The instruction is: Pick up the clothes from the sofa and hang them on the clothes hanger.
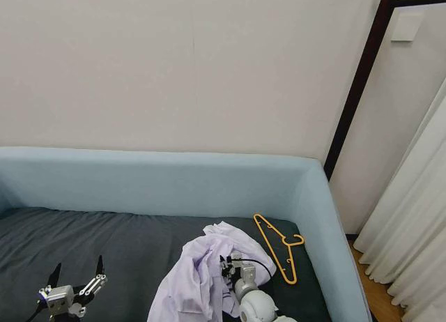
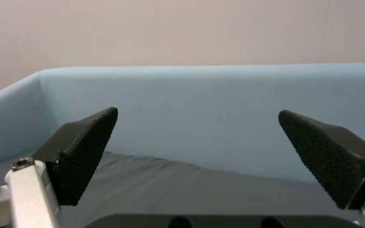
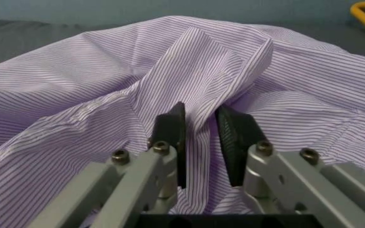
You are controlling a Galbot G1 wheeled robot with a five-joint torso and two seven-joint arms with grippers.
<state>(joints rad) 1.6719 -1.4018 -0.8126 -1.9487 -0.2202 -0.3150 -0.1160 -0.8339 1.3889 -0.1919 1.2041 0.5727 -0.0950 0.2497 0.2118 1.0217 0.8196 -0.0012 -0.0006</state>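
We've got the right gripper (image 3: pixel 201 110) closing on a fold of the lilac striped shirt (image 1: pixel 198 277), which lies heaped on the dark grey sofa seat (image 1: pixel 104 238), just beside the orange hanger (image 1: pixel 279 247). Our left gripper (image 1: pixel 78 265) hovers over the seat, fingers spread wide. Behind, there's the pale blue backrest (image 1: pixel 160 182), a plain wall (image 1: pixel 195 64), and white curtains (image 1: pixel 411 231) off to the right.

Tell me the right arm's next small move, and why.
Probably lift straight up a little. The right gripper has its jaws closing on a fold of the shirt, which lies bunched on the sofa, with the hanger flat beside it. The left gripper hovers open farther along the sofa.
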